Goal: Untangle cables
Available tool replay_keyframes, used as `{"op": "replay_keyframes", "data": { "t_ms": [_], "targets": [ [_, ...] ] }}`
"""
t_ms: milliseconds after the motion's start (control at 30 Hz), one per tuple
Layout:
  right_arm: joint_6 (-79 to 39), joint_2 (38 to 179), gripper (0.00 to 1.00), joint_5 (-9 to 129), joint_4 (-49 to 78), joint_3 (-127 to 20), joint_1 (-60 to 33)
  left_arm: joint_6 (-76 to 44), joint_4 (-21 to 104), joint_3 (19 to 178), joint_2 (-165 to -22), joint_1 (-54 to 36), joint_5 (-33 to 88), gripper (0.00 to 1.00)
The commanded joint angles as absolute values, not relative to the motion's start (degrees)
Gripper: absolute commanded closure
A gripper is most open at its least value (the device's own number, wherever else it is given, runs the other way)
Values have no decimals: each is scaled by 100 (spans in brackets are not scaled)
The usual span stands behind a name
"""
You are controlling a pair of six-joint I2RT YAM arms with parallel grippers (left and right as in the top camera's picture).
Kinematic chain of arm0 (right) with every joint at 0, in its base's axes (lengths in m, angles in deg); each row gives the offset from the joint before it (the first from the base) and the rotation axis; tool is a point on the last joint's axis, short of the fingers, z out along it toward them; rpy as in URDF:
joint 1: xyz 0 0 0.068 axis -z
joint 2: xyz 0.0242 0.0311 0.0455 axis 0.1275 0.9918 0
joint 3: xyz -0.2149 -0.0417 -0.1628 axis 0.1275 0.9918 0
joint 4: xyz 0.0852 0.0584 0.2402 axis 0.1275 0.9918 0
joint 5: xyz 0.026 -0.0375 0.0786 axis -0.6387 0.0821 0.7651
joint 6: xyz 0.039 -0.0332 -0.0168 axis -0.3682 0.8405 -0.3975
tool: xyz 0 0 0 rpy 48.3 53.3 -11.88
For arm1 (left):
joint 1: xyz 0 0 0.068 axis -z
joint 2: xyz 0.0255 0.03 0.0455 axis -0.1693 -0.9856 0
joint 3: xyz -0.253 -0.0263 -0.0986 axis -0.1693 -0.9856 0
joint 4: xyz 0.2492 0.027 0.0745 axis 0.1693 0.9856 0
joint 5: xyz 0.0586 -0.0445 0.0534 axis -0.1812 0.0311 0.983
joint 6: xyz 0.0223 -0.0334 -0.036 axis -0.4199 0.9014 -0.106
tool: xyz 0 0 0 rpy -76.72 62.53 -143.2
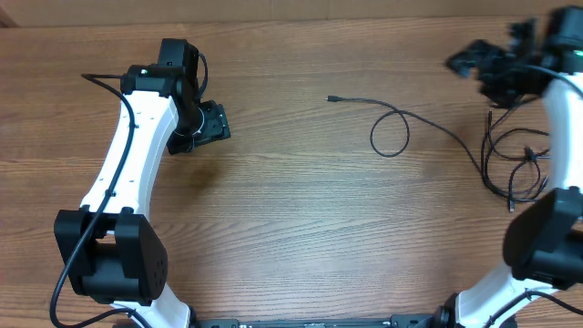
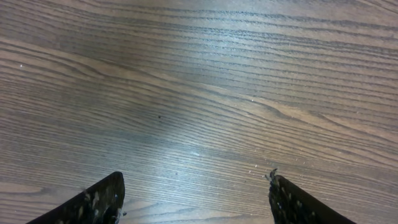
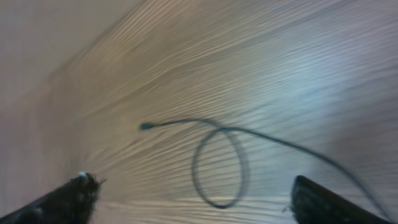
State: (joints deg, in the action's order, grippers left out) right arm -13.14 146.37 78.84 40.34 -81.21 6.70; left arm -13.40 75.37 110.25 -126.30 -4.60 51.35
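A thin black cable (image 1: 390, 133) lies on the wooden table right of centre, with a small plug end (image 1: 332, 97) at the left and one loop in its middle. It runs right into a tangle of thin black cables (image 1: 515, 164) near the right arm. The right wrist view shows the same loop (image 3: 217, 165) and plug (image 3: 146, 126), blurred. My right gripper (image 1: 469, 62) is open and empty, up at the far right, apart from the cables. My left gripper (image 1: 211, 123) is open and empty over bare wood at the left; its view shows no cable.
The wooden table (image 1: 291, 210) fills the view. The white left arm (image 1: 127, 155) reaches up the left side, the right arm (image 1: 569, 118) up the right edge. The table's far edge runs along the top.
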Motion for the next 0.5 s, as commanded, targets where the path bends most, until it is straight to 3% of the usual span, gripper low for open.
{"op": "replay_keyframes", "data": {
  "t_ms": [0,100,167,467],
  "targets": [
    [-1072,14490,10,6981,4008,-8244,-6,-1321,7543,11091,-12571,-443,5074,26],
    [-1039,14518,10,6048,4021,-8244,-598,-1321,7524,11091,-12568,-443,5074,26],
    [-917,14525,4,5567,4017,-8248,-932,-1321,7504,11091,-12568,-443,5071,26],
    [-622,14556,0,5429,4141,-8554,-1322,-1321,7465,11091,-12568,-443,5071,26]
  ]
}}
